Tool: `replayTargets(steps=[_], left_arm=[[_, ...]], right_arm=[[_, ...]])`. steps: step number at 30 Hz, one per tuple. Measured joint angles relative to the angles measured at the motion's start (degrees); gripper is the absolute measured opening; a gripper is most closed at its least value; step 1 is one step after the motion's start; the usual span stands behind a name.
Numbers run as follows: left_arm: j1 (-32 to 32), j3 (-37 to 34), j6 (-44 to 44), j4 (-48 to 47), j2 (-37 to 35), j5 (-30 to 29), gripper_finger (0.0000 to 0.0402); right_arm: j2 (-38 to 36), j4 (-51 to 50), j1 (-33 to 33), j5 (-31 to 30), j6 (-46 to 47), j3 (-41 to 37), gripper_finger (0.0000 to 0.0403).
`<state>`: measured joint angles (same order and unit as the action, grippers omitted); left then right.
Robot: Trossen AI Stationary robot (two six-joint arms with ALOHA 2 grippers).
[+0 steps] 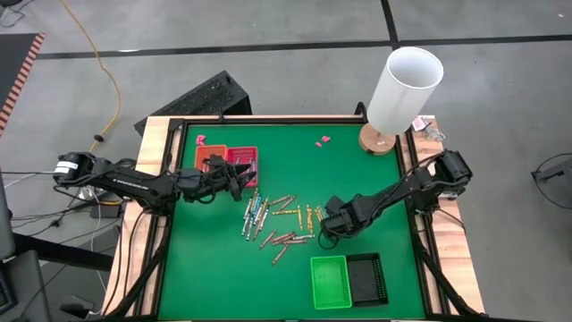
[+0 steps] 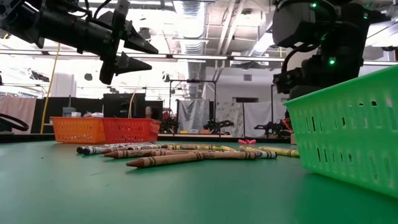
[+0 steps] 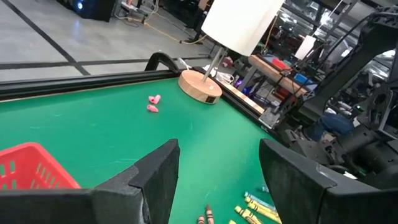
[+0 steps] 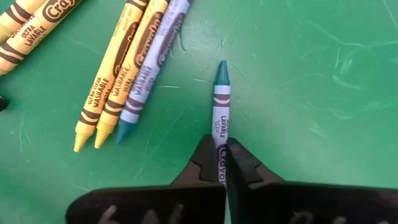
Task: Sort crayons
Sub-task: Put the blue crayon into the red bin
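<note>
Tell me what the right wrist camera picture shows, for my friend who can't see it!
The right gripper is shut just above a blue crayon lying on the green table, with the crayon's tip pointing away from the camera. Beside it lie two yellow crayons and a pale blue crayon, side by side.

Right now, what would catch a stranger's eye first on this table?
Probably the scatter of crayons across the middle of the green table, and the tall white lamp at its far right corner. Then the right gripper, its fingers shut just above a teal crayon at the pile's right edge, while the left gripper hangs open by the red basket.
</note>
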<state>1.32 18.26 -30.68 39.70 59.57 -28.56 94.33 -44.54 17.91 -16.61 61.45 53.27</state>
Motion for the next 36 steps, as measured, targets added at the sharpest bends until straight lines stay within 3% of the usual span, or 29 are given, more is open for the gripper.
replayTargets(steps=[12,20,26,29,36], left_arm=[[0.01,0.0,-0.5,1.41,0.0,0.69,0.021],[0.01,0.0,2.89,6.4,0.02,11.18,0.021],[0.02,0.0,6.55,10.24,0.02,20.17,0.021],[0.02,0.0,7.82,11.22,0.02,21.62,0.021],[0.05,0.04,10.47,15.93,0.55,21.21,0.021]], right_arm=[[-7.88,1.47,-0.76,-11.1,-2.7,-0.19,0.0003],[-13.6,23.19,-3.67,-19.77,-22.14,-0.17,0.0002],[-14.09,45.75,-6.31,-19.01,-41.61,-0.1,0.0002],[-13.55,57.11,-7.25,-14.74,-50.17,-0.08,0.0001],[-12.81,69.54,-9.06,-4.96,-56.09,-0.04,0.0001]])
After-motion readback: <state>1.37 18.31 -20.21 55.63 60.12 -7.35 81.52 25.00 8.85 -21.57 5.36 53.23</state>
